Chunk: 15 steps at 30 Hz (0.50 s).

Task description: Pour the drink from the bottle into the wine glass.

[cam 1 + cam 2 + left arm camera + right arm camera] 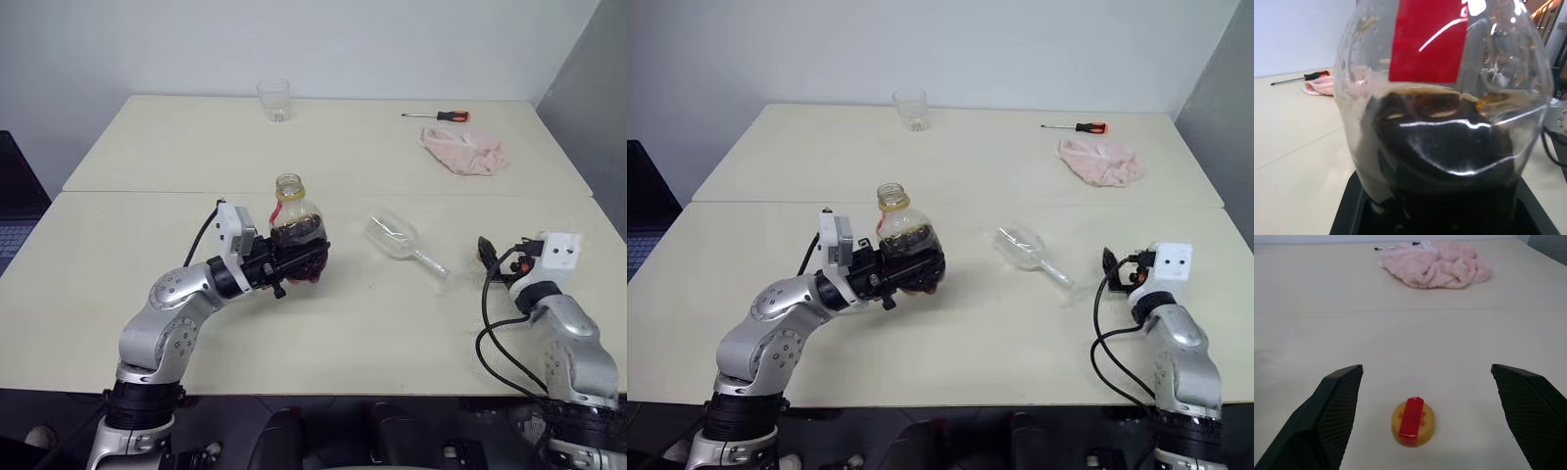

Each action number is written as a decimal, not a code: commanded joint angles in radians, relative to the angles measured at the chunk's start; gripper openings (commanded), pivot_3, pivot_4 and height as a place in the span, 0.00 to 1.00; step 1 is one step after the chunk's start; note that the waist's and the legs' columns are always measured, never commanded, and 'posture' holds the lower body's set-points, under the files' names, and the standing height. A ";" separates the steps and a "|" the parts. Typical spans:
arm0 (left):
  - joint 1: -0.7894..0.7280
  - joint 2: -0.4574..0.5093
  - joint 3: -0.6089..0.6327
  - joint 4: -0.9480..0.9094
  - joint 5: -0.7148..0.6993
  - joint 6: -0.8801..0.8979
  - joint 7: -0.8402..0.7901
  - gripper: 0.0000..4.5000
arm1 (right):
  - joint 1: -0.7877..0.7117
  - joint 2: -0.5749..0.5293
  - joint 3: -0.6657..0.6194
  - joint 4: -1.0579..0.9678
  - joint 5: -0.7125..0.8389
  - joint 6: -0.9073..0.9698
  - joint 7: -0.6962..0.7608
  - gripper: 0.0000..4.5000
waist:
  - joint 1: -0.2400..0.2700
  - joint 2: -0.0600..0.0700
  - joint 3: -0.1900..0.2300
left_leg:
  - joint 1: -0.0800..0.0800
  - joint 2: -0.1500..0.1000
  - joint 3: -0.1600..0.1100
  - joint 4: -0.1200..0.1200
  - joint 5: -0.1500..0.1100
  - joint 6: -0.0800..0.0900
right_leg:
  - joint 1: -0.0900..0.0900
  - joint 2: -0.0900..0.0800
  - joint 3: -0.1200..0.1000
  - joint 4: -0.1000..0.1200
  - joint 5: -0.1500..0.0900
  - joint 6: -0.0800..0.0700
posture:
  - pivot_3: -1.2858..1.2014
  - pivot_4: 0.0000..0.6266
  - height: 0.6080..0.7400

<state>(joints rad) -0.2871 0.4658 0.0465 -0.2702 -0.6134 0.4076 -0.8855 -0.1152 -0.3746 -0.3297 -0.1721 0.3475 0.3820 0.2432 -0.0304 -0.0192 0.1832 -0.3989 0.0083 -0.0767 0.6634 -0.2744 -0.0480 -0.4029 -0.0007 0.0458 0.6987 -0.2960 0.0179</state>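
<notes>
My left gripper (300, 262) is shut on the bottle (294, 220), holding it upright well above the table with its mouth uncapped. The dark drink (1442, 137) fills the bottle's lower half, below a red label strip (1427, 39). The wine glass (395, 236) lies on its side on the table to the right of the bottle, stem pointing toward my right arm. My right gripper (1425, 369) stands open low over the table at the right. The yellow cap (1413, 422) with a red strip lies on the table between its fingers (1334, 406), touching neither.
A clear stemless tumbler (274, 100) stands at the far edge of the table. A screwdriver (437, 116) and a pink cloth (463, 152) lie at the back right. A seam (147, 192) crosses the tabletop behind the bottle.
</notes>
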 commanded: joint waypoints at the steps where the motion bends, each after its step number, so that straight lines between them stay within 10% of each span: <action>1: 0.000 0.012 0.036 -0.042 -0.003 -0.026 0.014 0.38 | 0.042 -0.029 -0.013 -0.135 0.051 0.008 0.057 1.00 | 0.000 0.000 0.000 | 0.000 0.000 0.000 0.000 0.000 0.000 | 0.000 0.000 0.000 0.000 0.000 0.000 | 0.52 0.24 1.00; 15: -0.005 -0.011 0.108 0.074 0.100 -0.110 0.170 0.38 | 0.027 -0.126 0.108 -0.434 0.449 0.139 0.399 1.00 | 0.001 0.000 0.000 | 0.000 0.000 -0.002 0.001 0.000 0.000 | 0.001 0.000 -0.001 0.000 0.000 0.000 | 0.52 0.24 1.00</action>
<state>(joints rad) -0.2802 0.4552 0.1252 -0.1654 -0.5079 0.3317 -0.7231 -0.0714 -0.4779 -0.2349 -0.5455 0.7406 0.5013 0.5993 -0.0294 -0.0189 0.1831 -0.3987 0.0083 -0.0786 0.6641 -0.2745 -0.0479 -0.4018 -0.0008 0.0445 0.6981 -0.2960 0.0179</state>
